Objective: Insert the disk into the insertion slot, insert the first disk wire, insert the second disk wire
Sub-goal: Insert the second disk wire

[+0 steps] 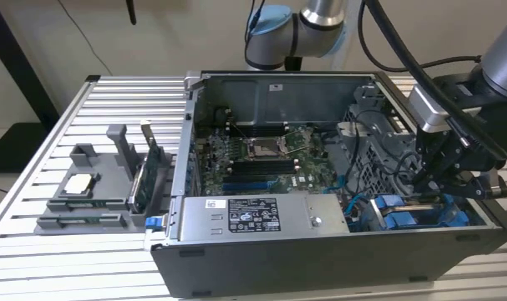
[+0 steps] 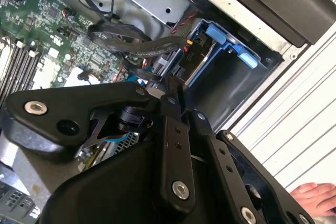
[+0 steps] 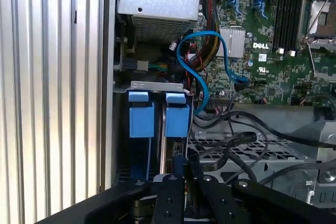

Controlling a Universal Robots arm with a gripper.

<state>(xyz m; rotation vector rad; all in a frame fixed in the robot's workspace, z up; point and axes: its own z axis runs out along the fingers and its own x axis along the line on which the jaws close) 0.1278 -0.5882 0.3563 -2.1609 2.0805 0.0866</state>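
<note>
Blue plastic rails mark the spot: I have the black two-finger gripper [image 1: 441, 185] lowered into the open dark grey computer case [image 1: 320, 263] at the exterior view's right, above the rectangular dark metal insertion slot [image 1: 420, 216] in the case's near corner. The flat grey-silver disk in its bright blue carrier [image 3: 176, 121] sits upright in that bay, its blue tab beside a second blue tab [image 3: 140, 119] in the neighbouring position in the first wrist view. In the second wrist view the gripper's fingers [image 2: 173, 95] are drawn close together around a small dark connector [image 2: 167, 66] at the end of a flat black cable [image 2: 136, 43], right by the blue-edged bay [image 2: 220, 40]; I cannot tell for certain that they are clamped on it. A thin blue data cable [image 3: 202, 61] loops between the bay and the green motherboard [image 1: 262, 160]. The boxy grey power supply with a black-and-white sticker [image 1: 262, 216] lies along the case's near edge. Outside the case, on the slatted aluminium table [image 1: 36, 251], a grey parts holder [image 1: 94, 188] stands at the exterior view's left. A person's fingertips [image 2: 315, 195] rest on the table at the corner of the second wrist view.
</note>
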